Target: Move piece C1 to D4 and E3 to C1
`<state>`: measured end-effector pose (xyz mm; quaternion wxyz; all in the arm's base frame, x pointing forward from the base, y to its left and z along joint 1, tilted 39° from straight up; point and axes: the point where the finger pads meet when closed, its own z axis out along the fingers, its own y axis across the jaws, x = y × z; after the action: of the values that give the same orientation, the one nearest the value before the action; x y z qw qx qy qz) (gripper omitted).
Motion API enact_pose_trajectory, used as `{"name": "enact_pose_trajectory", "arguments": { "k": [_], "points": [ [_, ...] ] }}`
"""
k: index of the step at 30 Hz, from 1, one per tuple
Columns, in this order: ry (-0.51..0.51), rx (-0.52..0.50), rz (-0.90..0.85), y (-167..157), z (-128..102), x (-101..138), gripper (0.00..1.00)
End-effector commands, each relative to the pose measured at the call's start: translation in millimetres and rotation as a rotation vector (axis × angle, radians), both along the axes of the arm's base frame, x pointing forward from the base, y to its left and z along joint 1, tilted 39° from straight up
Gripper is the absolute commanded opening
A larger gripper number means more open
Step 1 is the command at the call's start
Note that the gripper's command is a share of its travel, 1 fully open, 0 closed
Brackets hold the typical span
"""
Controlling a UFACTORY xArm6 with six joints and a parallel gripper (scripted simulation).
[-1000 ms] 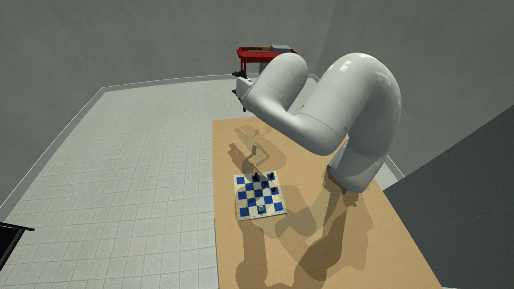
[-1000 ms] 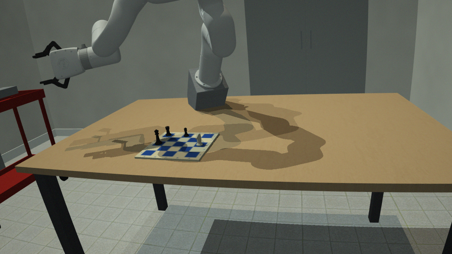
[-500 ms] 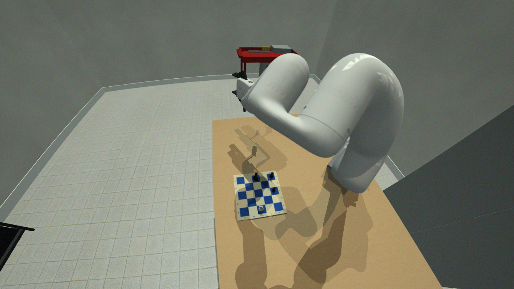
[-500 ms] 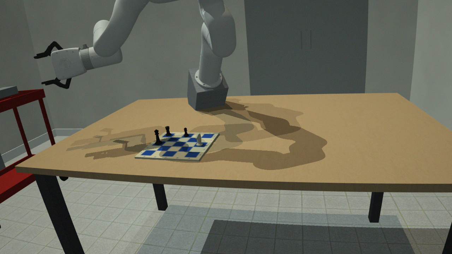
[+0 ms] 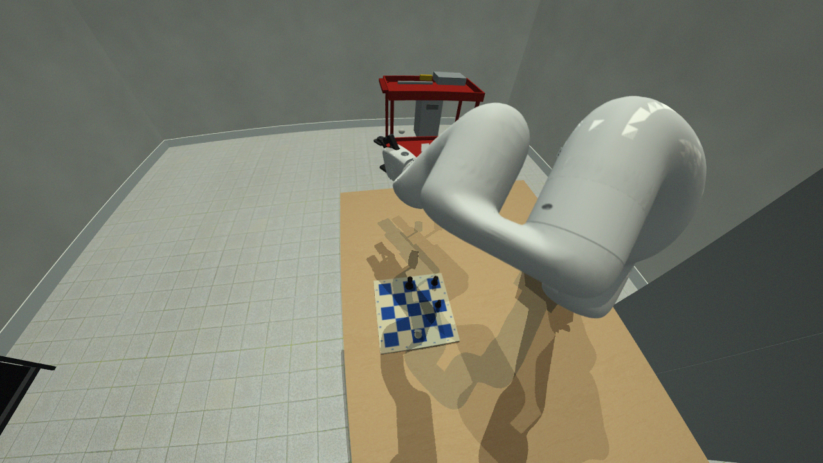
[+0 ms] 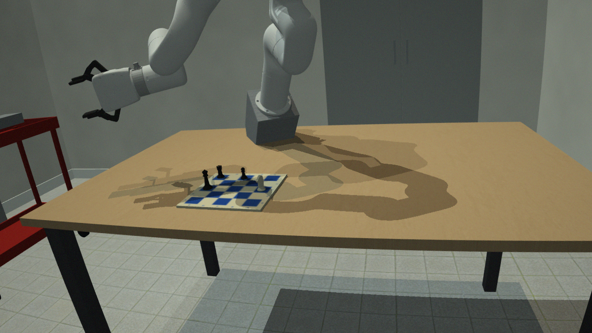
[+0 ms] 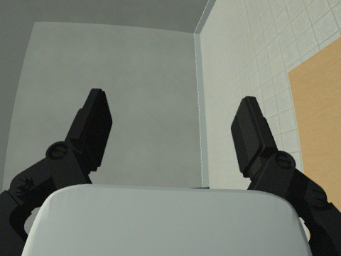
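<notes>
My black two-fingered gripper (image 6: 91,91), open and empty, hangs well off the blue-and-cream chessboard (image 6: 225,201); a careless descent risks toppling neighbouring black pieces.

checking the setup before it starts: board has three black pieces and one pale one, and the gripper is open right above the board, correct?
Not quite. The board does carry three black pieces and one pale piece, and the gripper is open, but it is not above the board. The exterior view shows it held high out past the table's edge, near the red cart.
</notes>
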<state>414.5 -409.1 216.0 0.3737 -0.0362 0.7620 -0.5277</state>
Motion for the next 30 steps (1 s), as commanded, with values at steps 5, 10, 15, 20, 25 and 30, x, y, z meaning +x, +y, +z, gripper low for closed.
{"name": "enact_pose_trajectory", "arguments": {
  "k": [5, 10, 15, 20, 25, 30],
  "points": [
    [0.122, -0.064, 0.001, 57, 6, -10, 1.0],
    [0.186, -0.095, 0.01, 86, 8, -13, 1.0],
    [0.221, -0.11, 0.016, 101, 8, -16, 1.0],
    [0.286, -0.143, 0.026, 130, 9, -19, 1.0],
    [0.322, -0.157, 0.032, 145, 9, -22, 1.0],
    [0.389, -0.192, 0.042, 176, 11, -24, 1.0]
  ]
}}
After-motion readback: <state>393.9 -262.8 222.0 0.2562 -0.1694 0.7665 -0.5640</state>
